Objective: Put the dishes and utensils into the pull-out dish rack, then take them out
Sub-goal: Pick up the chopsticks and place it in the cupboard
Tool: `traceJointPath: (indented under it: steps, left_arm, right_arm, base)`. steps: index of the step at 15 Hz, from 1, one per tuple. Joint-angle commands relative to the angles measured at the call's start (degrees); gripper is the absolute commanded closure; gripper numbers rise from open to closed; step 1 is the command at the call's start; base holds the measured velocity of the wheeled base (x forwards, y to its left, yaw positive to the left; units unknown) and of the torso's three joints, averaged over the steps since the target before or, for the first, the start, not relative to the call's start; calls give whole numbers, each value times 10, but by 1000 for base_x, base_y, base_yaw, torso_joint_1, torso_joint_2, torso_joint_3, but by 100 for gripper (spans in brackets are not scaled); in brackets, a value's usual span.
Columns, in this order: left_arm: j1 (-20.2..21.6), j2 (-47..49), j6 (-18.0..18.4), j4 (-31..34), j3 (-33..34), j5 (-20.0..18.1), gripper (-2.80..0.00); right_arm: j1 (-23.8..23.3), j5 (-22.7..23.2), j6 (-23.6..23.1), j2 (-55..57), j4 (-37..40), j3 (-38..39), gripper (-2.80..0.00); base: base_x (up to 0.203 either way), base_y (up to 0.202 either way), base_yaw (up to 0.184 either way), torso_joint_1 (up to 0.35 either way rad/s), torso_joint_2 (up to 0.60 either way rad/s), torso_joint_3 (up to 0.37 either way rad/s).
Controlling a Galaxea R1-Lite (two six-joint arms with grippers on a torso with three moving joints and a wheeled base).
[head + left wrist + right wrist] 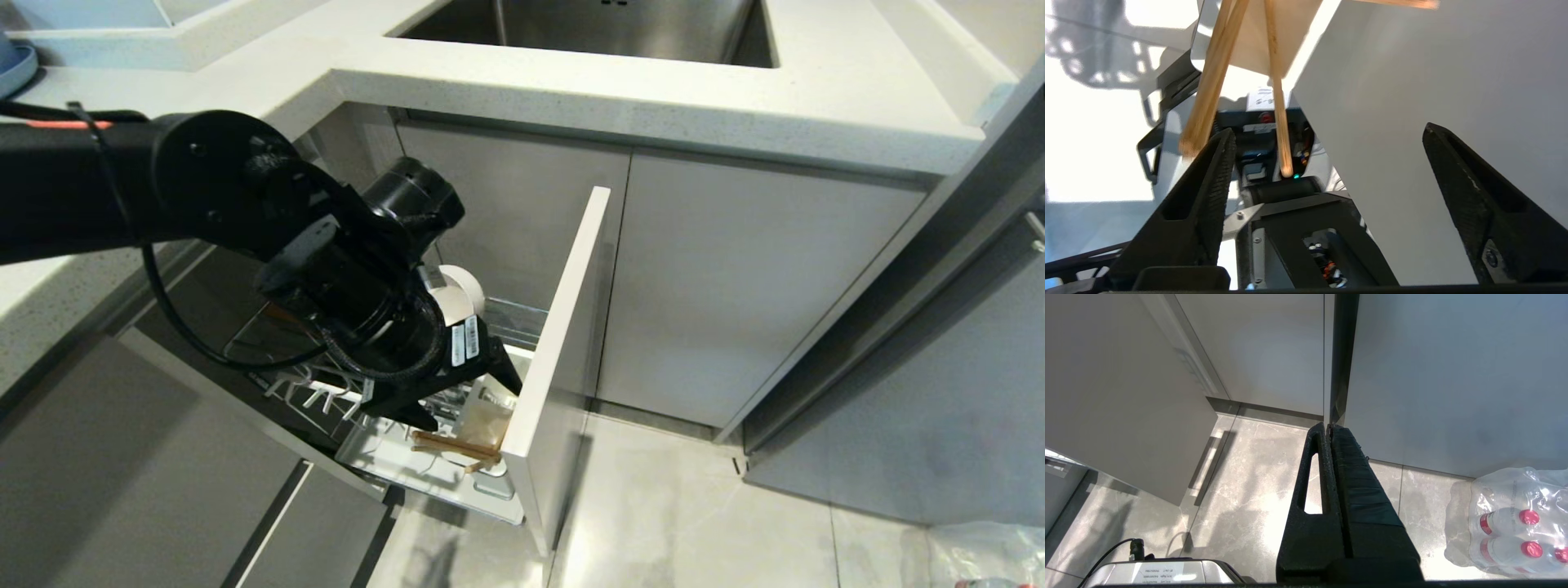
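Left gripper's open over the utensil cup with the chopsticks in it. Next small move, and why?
Probably lift the left gripper straight up off the rack. Its jaws stand open and the chopsticks sit free between them, apparently in the cup.

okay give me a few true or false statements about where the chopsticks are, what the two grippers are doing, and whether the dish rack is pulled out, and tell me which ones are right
1. The rack is pulled out of the cabinet. True.
2. The left gripper is clamped on the chopsticks. False: its fingers stand wide apart, and neither presses on the sticks.
3. The chopsticks stand in the white cup at the front of the rack. True.
4. The right gripper holds a spoon. False: it is shut on nothing, pointing about level.
5. The left gripper is over the sink. False: it is down at the rack, below the counter.
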Motion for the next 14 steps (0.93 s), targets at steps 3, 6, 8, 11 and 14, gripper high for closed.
traceJointPath:
  steps: [3,6,8,11,14]
  left_arm:
    - [-2,-59,-7,2,0,10,-280]
    - [-10,-89,-8,2,-3,48,0]
    - [-15,-113,-8,2,-3,64,0]
    - [-15,-155,-8,2,-12,70,0]
    - [-15,-205,-5,-1,-26,130,0]
  right_arm:
    - [0,0,0,0,0,1,0]
    - [0,0,0,0,0,1,0]
    - [0,0,0,0,0,1,0]
    - [0,0,0,0,0,1,0]
    - [0,0,0,0,0,1,0]
  base:
    - [0,0,0,0,0,0]
    - [0,0,0,0,0,0]
    - [0,0,0,0,0,0]
    - [0,0,0,0,0,0]
    - [0,0,0,0,0,0]
